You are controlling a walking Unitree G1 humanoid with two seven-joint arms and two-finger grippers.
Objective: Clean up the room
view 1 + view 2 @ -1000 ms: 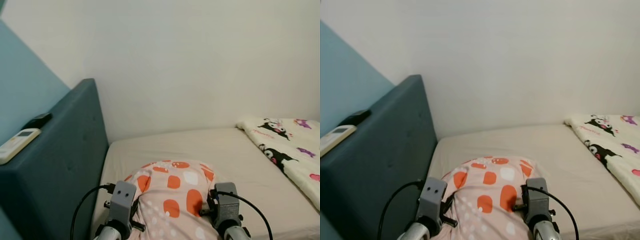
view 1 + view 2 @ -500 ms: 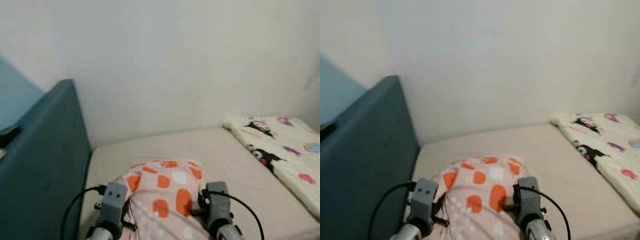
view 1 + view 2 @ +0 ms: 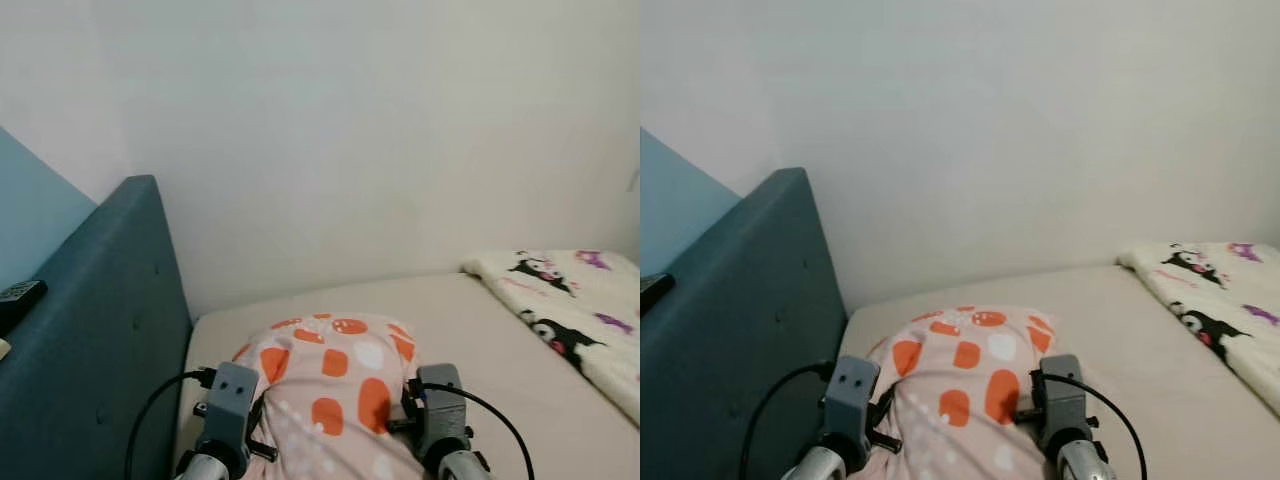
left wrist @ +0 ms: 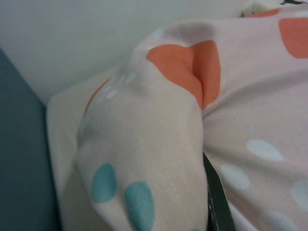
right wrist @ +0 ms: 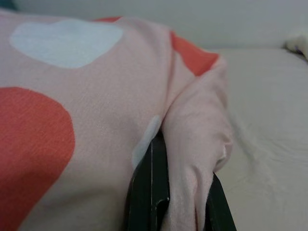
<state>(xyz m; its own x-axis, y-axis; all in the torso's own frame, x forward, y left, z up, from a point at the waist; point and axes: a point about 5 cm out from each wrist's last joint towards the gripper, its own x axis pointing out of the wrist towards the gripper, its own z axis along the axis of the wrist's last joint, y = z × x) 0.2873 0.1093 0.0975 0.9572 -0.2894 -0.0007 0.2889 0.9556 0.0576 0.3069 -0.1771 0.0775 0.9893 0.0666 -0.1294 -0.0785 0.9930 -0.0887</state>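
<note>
Two eye views: a pink pillow [image 3: 335,385] with orange and white spots is held up between both arms, above the near part of the beige mattress [image 3: 470,320]
Left gripper [image 3: 262,435]: at the pillow's left edge, fingers buried in the fabric
Right gripper [image 3: 402,415]: at the pillow's right edge, fingers visibly clamping a fold of cloth
Headboard [image 3: 100,350]: dark teal, upholstered, just beside the mattress on the robot's left; a black remote [image 3: 18,297] lies on its top ledge
Blanket [image 3: 575,310]: white with cartoon figures, folded on the mattress's far right, well apart from the pillow
Wall [image 3: 350,130]: plain white, behind the bed
In the way: the pillow itself covers the bed surface directly ahead of the arms

Left wrist view: pillow fabric [image 4: 159,144] bunched close to the lens, with orange and teal spots; one black finger [image 4: 215,197] presses against it, so the jaws pinch the pillow's corner; mattress edge and teal headboard [image 4: 21,154] lie behind

Right wrist view: two black fingers [image 5: 151,192] clamp a fold of the pink pillow [image 5: 72,120] between them; the bare mattress [image 5: 269,125] stretches beyond
</note>
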